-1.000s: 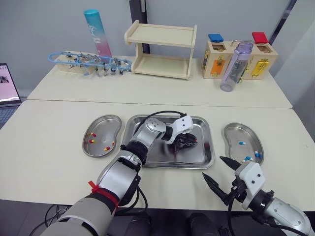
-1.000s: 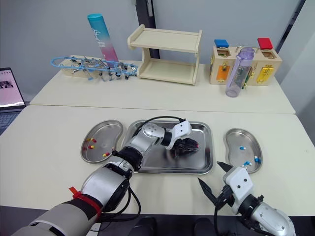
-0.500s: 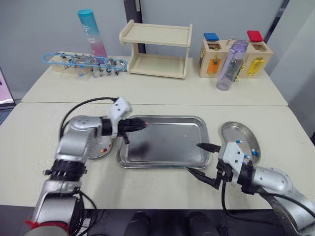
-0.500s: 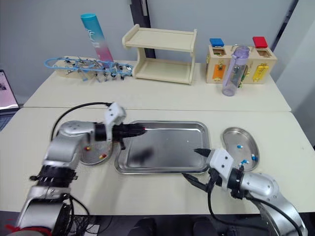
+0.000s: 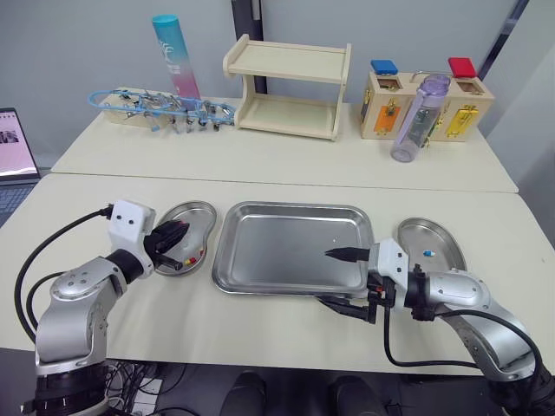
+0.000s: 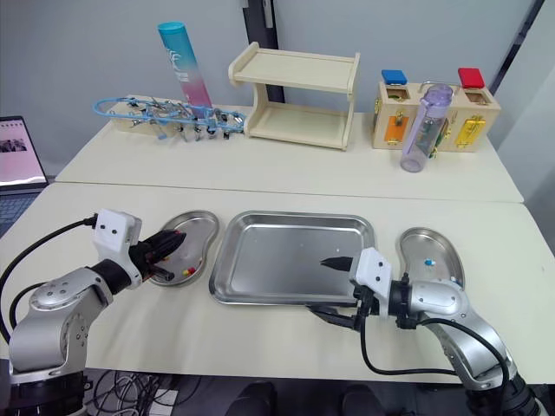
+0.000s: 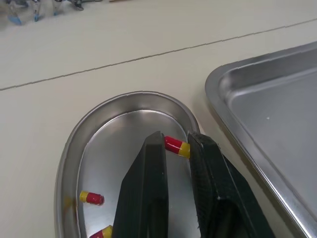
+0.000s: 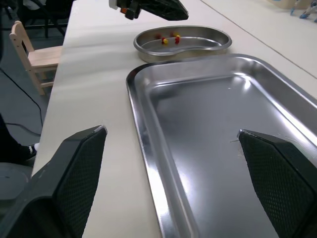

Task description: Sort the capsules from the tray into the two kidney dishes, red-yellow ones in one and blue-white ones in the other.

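Note:
The steel tray (image 5: 290, 270) lies in the middle of the table, with no capsule on its floor. To its left is a kidney dish (image 5: 201, 217) with red-yellow capsules (image 7: 91, 197). My left gripper (image 5: 176, 236) hovers over this dish, its fingers close together with a red-yellow capsule (image 7: 177, 146) between the tips. To the tray's right is the other kidney dish (image 5: 440, 236), holding a blue-white capsule (image 5: 426, 253). My right gripper (image 5: 336, 280) stands open at the tray's front right corner, one finger over the tray and one over the table.
On the rear table stand a wooden shelf (image 5: 286, 87), a lock box (image 5: 427, 97), a clear bottle (image 5: 414, 117), a tall blue-pink tube (image 5: 173, 56) and a rack of clips (image 5: 160, 111). A laptop (image 5: 13, 165) sits at the far left.
My left gripper has left the tray and moved left over the left dish, carrying the capsule. My right gripper has come in from the front edge to the tray's right corner. The camera barely shifted.

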Robot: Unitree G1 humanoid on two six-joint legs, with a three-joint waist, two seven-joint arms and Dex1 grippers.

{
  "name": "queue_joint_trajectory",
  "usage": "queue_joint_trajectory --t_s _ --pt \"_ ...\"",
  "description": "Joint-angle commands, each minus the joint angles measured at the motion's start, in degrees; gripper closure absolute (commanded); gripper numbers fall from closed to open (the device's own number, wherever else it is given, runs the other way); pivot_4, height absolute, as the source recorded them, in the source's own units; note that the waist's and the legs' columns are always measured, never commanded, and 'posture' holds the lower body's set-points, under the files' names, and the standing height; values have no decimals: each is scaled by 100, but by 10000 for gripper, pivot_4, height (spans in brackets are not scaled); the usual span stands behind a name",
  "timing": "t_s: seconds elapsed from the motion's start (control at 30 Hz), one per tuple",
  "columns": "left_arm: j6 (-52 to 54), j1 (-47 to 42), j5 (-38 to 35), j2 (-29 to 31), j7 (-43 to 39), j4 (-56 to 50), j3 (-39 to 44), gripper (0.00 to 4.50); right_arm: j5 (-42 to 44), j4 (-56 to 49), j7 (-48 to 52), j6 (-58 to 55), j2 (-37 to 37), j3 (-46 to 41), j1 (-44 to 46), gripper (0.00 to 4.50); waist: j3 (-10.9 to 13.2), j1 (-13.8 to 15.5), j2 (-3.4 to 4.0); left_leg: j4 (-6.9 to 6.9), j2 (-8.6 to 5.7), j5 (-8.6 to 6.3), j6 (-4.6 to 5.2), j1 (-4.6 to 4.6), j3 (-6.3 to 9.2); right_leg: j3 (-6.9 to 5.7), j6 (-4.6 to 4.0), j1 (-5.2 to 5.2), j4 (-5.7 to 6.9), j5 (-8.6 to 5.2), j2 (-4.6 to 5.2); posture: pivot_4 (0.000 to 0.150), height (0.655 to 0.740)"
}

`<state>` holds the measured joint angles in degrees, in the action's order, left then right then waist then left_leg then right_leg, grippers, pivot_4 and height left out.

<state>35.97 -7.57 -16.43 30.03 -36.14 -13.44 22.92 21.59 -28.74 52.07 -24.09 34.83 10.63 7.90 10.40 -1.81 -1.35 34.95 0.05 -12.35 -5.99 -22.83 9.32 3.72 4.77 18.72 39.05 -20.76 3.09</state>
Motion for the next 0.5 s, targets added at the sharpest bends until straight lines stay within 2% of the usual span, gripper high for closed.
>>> queue_joint_trajectory --t_s 0.03,0.3,0.5 --pt "-280 -72 -150 92 94 52 169 25911 94 -144 22 104 -4 -68 22 0 0 1 0 0 0 0 0 0 0 0 0 0 1 0 0 1500 7400" --pt "-692 -119 -198 165 219 286 128 266 -8 -158 -48 210 -8 -112 -77 0 0 1 0 -1 0 0 0 0 -1 1 0 0 -1 0 0 1500 7400" --pt "-716 -32 -804 389 -66 20 608 266 44 -257 -138 253 123 -352 -146 0 0 -1 0 -1 0 0 0 -1 -1 0 0 2 -1 0 0 1500 7400"
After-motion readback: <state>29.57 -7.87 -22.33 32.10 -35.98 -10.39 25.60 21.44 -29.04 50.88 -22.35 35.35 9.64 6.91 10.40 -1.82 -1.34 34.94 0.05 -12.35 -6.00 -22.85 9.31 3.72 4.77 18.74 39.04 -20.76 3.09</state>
